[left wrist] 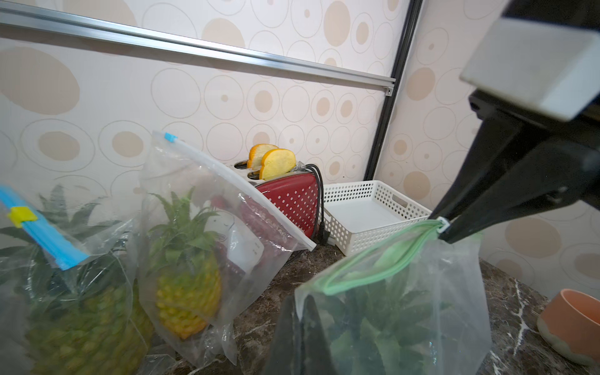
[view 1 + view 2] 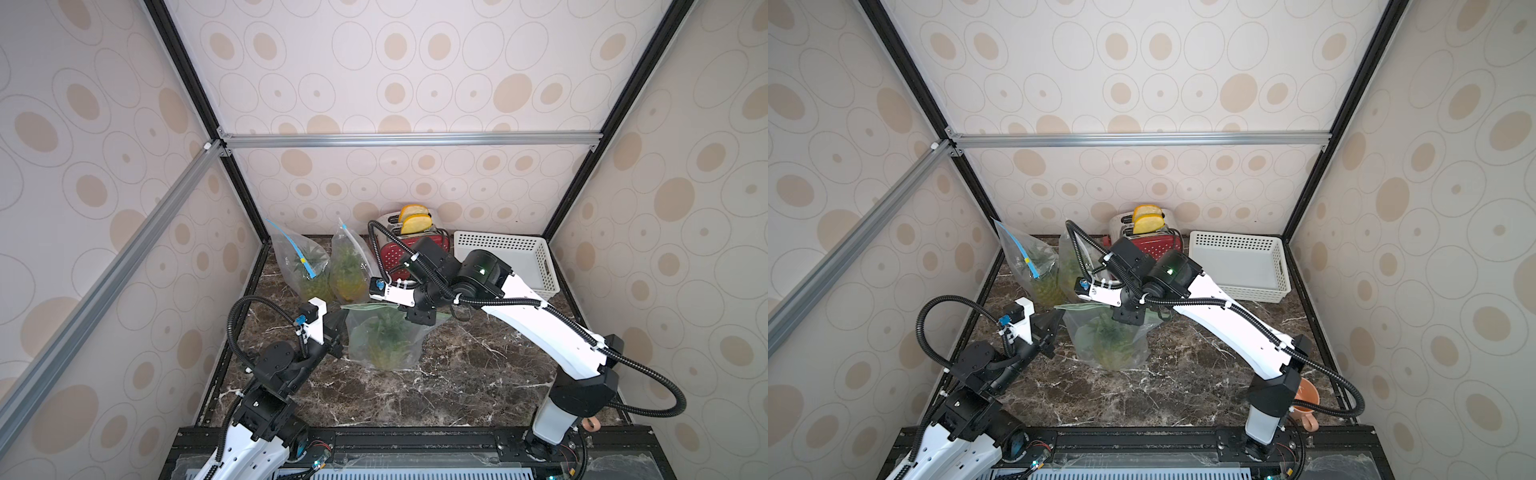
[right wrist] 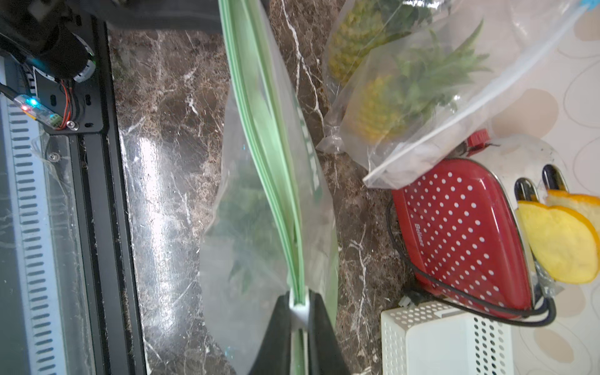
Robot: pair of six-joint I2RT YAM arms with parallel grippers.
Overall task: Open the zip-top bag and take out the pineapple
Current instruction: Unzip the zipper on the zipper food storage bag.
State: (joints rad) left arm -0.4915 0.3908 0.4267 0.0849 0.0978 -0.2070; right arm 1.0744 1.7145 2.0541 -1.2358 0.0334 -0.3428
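The zip-top bag (image 2: 386, 336) stands near the middle of the surface (image 2: 457, 374), with the pineapple (image 2: 384, 353) inside it, leaves up. Its green zip (image 1: 373, 269) is parted along part of its length and closed toward the slider (image 3: 298, 310). The right fingers (image 3: 281, 319) are nearly closed and pinch that white slider at the 3 o'clock end of the zip. The left fingers (image 1: 287, 328) are fully closed at the bag's 9 o'clock edge, and one shows through the plastic, so they appear to grip that edge.

At 11 o'clock from the bag, two more bagged pineapples lean together: a blue-zipped bag (image 2: 299, 266) and, just beside it, a white-zipped bag (image 2: 349, 266). At 12 o'clock a red polka-dot toaster (image 2: 392, 257) stands by the back wall with two bread slices (image 2: 415, 222) in its slots. The white-zipped bag leans against the toaster. A white perforated basket (image 2: 536, 266) sits at 2 o'clock, and an orange cup (image 2: 1306, 401) stands at 4 o'clock near the right arm's base.
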